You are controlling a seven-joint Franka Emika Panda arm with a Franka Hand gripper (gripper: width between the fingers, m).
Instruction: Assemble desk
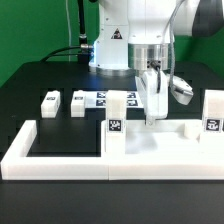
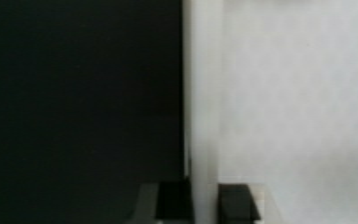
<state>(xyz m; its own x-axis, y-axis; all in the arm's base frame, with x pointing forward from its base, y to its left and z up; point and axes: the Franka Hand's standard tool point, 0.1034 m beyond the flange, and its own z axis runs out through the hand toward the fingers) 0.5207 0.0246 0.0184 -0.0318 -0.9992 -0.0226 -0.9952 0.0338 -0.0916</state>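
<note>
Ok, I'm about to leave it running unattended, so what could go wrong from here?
1. The tool is shut on just a thin edge of the tabletop. In the wrist view the fingers pinch right at the rim, so the tabletop might slip or twist when moved.
2. The tabletop seems to sit against the frame, so pushing or dragging it could jam it there.
3. Two legs lie off to the left of the tool, and a swinging tabletop could knock them.

smooth white plastic legs (image 1: 50,101), matt black table (image 1: 35,85)
</note>
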